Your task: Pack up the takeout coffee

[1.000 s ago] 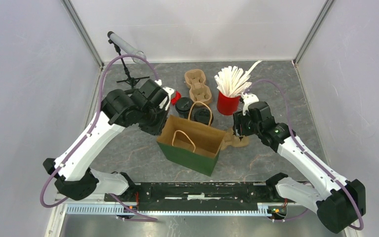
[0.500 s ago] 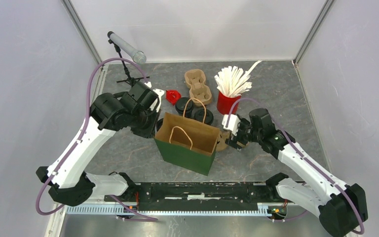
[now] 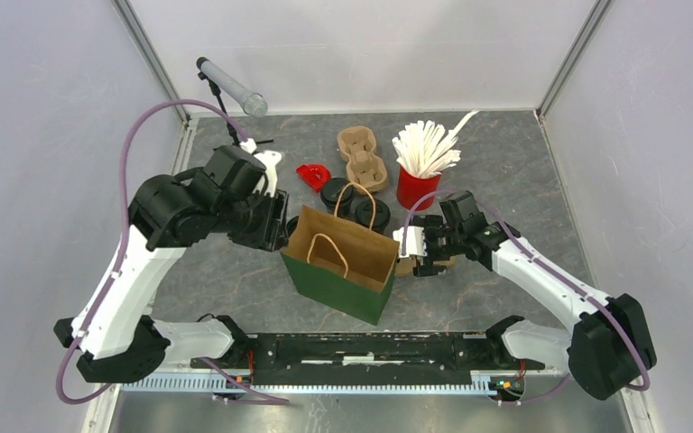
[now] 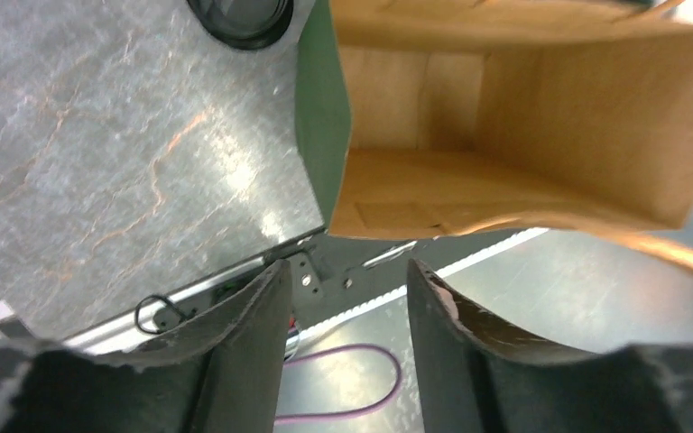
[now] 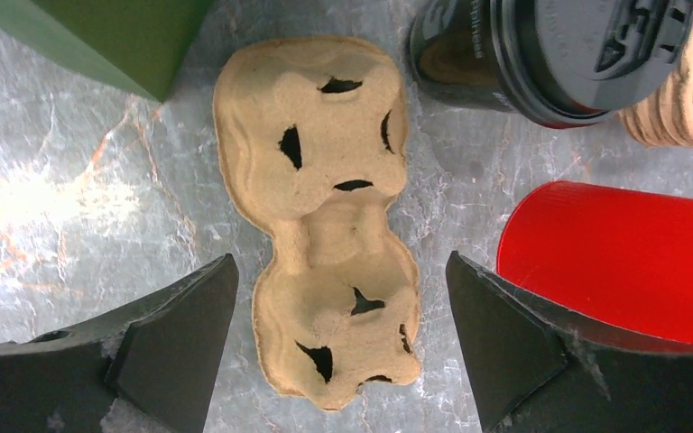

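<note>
Grey marbled tabletop [image 3: 523, 162] fills the enclosure between pale walls. Over it the right gripper [image 5: 338, 271] stands wide open with nothing in its hold. Its dark fingers [image 5: 171, 343] straddle a brown pulp cup carrier [image 5: 316, 153] that lies flat on the stone, with a gap on either side. At the upper left of that wrist frame is a corner of the green paper bag [image 5: 117, 36]. A black-lidded coffee cup [image 5: 541, 45] sits at the upper right and a red cup [image 5: 623, 253] at the lower right.

The left gripper [image 4: 345, 280] is partly open and empty, just beside the bag's left rim, its camera looking into the brown interior. From overhead, the bag stands upright at centre with its mouth open. Spare carriers [image 3: 361, 158] lie above it, and white stirrers [image 3: 426, 146] fill the red cup.
</note>
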Controlling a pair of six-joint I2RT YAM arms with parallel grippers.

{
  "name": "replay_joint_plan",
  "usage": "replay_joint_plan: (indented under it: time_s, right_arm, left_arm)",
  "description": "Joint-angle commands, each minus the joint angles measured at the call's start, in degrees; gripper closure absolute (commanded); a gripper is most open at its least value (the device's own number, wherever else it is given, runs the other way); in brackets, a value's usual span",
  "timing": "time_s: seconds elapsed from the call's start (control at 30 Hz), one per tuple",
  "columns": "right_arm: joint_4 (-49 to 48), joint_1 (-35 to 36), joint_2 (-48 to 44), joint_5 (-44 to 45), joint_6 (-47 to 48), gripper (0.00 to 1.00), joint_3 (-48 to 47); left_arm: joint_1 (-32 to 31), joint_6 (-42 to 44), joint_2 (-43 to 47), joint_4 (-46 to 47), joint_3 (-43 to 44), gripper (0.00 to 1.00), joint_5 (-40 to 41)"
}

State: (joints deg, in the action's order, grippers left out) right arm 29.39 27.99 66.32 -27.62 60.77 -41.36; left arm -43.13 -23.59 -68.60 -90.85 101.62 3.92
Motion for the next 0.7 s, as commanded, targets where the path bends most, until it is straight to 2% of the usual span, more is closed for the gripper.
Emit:
replay_joint_plan:
  time_s: [0.0,0.03,0.1,0.13,0.3,0.43,0.67]
  right_arm:
    - [3.75,-0.12,3.57,1.42,10.20,0.07,-2.38]
    - [5.71,-0.13,5.40,1.23,11.04,0.07,-4.11]
    - [7.00,-0.12,8.54,0.79,10.72,0.08,-6.76]
    - [7.57,-0.08,9.55,0.43,11.28,0.08,-7.50]
    - [8.37,-0.05,13.16,-0.44,11.29,0.07,-10.75]
    - [7.58,0.30,14.14,-3.42,9.61,0.07,-11.00]
    - [1.87,0.75,15.09,-7.76,3.45,0.07,-9.57]
  left_arm:
    - [0.24,-2.30,-1.10,0.69,8.06,0.36,-0.50]
    - [0.24,-2.21,-1.26,0.87,8.83,0.32,-0.33]
    - [0.24,-2.41,-1.11,1.36,9.88,0.10,0.05]
    - [0.24,-2.63,-0.86,1.77,10.03,0.06,0.56]
    - [0.24,-3.21,2.60,3.43,10.70,0.00,5.01]
    - [0.24,-3.12,4.73,4.57,12.45,0.00,8.25]
    - [0.24,-3.13,7.74,10.12,12.09,0.00,8.00]
